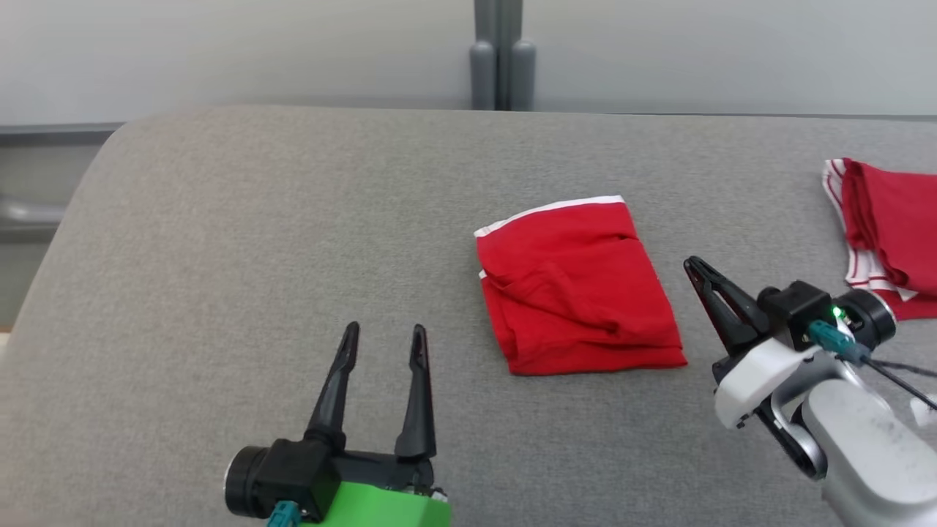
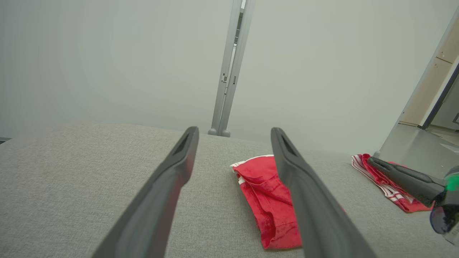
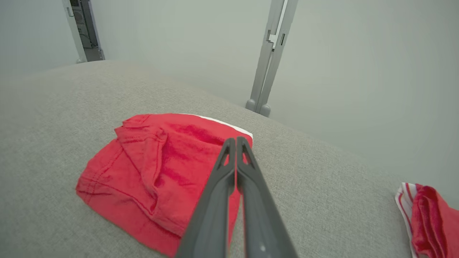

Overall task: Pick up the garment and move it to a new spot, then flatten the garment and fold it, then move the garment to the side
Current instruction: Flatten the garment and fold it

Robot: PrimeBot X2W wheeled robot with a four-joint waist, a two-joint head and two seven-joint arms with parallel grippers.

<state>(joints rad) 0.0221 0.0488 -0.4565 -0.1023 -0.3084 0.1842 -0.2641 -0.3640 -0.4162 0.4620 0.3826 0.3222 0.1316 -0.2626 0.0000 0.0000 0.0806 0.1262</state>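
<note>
Clenched and empty, the right pincer (image 1: 694, 263) has its two long dark fingers pressed together tip to tip. In the head view it sits just beside the right edge of the red folded garment with a white band (image 1: 578, 293), with a strip of cloth-covered surface between them. The left pincer (image 1: 385, 329) is released, its fingers spread and holding nothing, near the garment's left side and apart from it. Its wrist carries a bright green housing (image 1: 381, 509), and a small green light (image 1: 837, 315) glows on the right wrist.

The garment lies near the middle of the grey fabric-covered bench (image 1: 219, 256), folded into a rough rectangle. Its white band runs along the far edge, and soft creases cross its upper layer. The right wrist view, looking down its closed fingers, brings out stitched hems and a thick doubled layer at the near corner; whether the fingers touch the cloth cannot be told there. It also takes in a dark doorway (image 3: 84, 32) at upper left. The left wrist view shows the garment side-on between and behind its own fingers, plus a wood-toned panel (image 2: 435, 71) at far right.

A second red garment with white stripes (image 1: 886, 234) lies bunched at the bench's right end. A grey upright post (image 1: 502, 66) stands behind.
</note>
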